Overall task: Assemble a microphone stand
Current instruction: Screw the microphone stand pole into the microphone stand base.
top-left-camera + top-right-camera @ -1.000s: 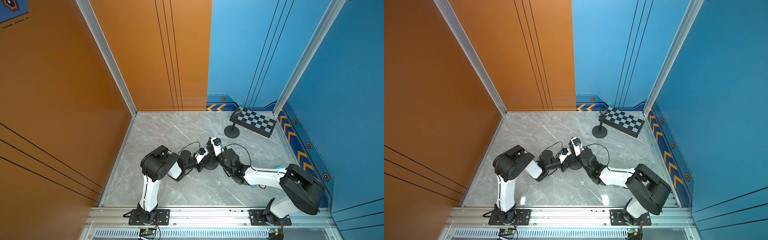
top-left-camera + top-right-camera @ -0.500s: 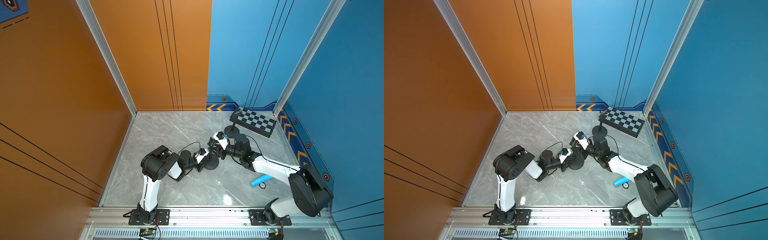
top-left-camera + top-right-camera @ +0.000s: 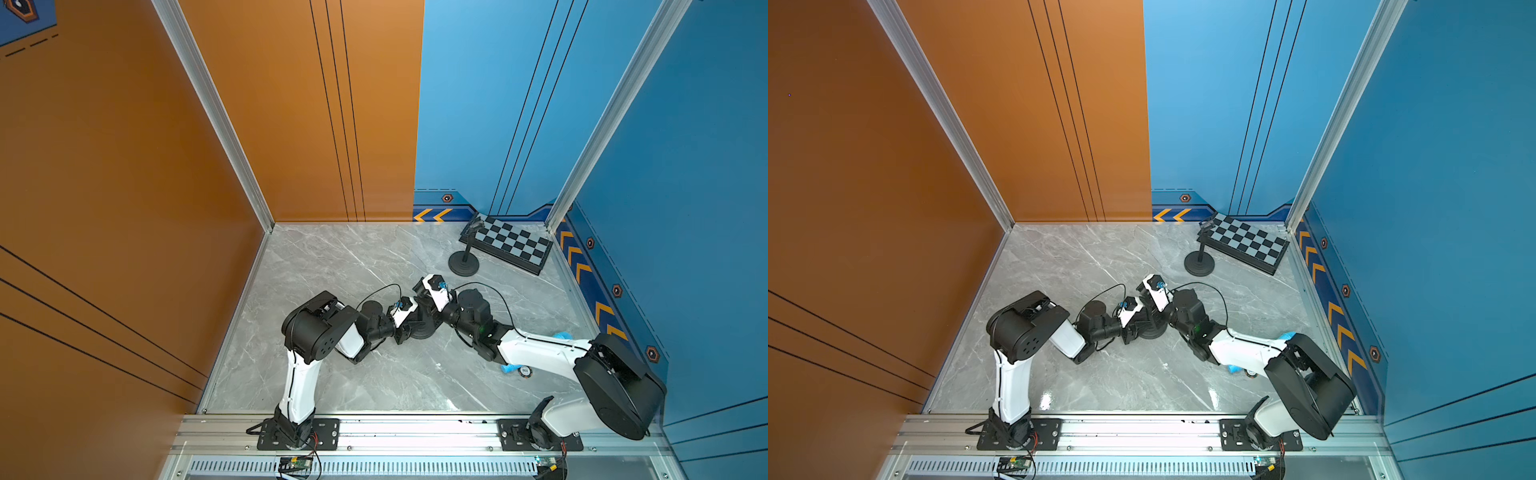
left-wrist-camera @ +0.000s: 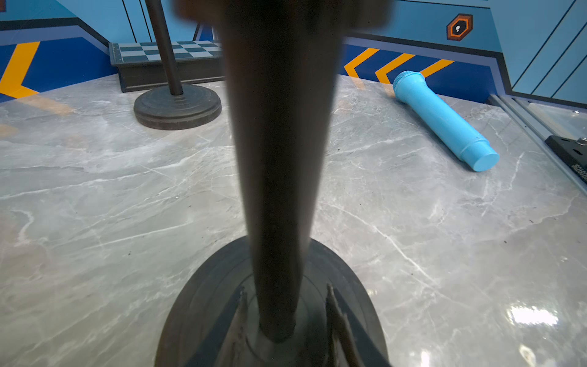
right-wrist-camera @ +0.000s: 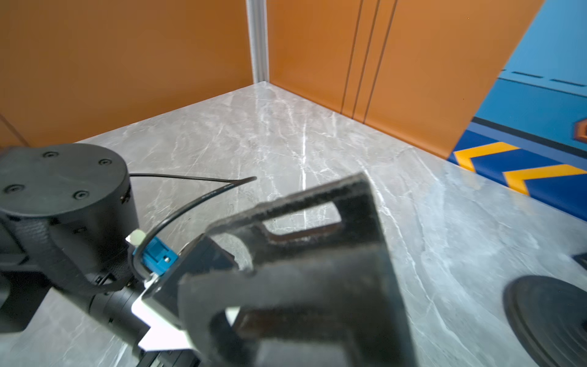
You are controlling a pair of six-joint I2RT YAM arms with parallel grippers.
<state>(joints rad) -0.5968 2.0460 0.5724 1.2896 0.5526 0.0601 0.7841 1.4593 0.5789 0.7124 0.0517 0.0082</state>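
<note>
1. Hazard, pole seating: the pole (image 4: 279,159) stands upright on the centre of the base (image 4: 330,263). Whether its foot is fully seated cannot be told. If it is not, a side pull at the top would likely tilt or unseat it.
2. Hazard, base: the base rests free on the smooth counter (image 4: 95,190) with nothing clamping it. A push from either arm could slide or tip it, pole included.
3. Hazard, crowding: in both top views the two wrists meet directly over the base. A careless withdrawal risks one arm striking the other, or the pole.
4. Hazard, microphone: the blue microphone (image 4: 441,120) lies flat, well apart from the base on the right arm's side. In both top views it is partly under the right forearm, so a low sweep could roll it away.
5. Left tool (image 4: 287,313): narrow gap, gripping nothing. Its fingertips (image 4: 335,314) flank the pole's foot just above the base, with a sliver of clearance on each side.
6. Right tool (image 3: 420,296): closed, above the base at the pole's upper end. It most likely pinches the pole, though its wrist view does not clearly show the pole between the fingers.
7. Other items: a second stand (image 3: 463,264) and a chessboard (image 3: 511,245) sit beyond the base towards the far wall, clear of the work.
</note>
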